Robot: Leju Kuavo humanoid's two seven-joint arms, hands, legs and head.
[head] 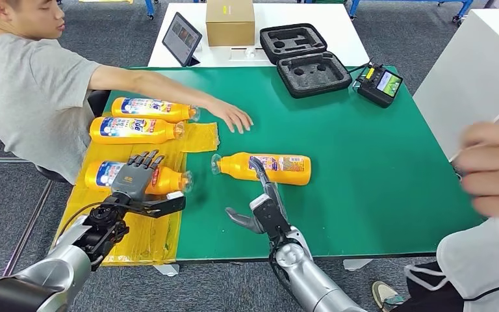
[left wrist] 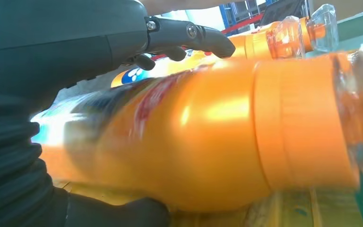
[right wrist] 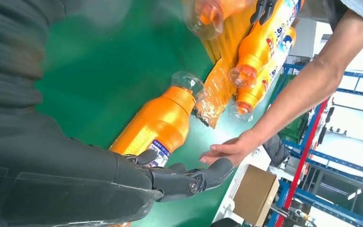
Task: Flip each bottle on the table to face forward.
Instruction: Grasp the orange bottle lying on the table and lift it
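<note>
My left robot hand (head: 140, 181) is spread open over the nearest bottle (head: 104, 175) on the yellow sheet (head: 144, 235): fingers stretched out over its body, thumb underneath in the left wrist view, so I judge I am not gripping it. It lies on its side, cap toward the green table (head: 377, 169), like the two bottles beyond it (head: 136, 129) (head: 149, 108), whose blue labels already face up.

My right robot hand (head: 263, 208) is open, holding nothing, fingers reaching to the lone bottle (head: 269, 166) on the bare green; whether they touch it I cannot tell. That bottle shows its fine-print side, so it probably needs turning.

A person's hand (head: 232, 117) reaches over the table near the far bottles, close enough that I should mind it.
</note>
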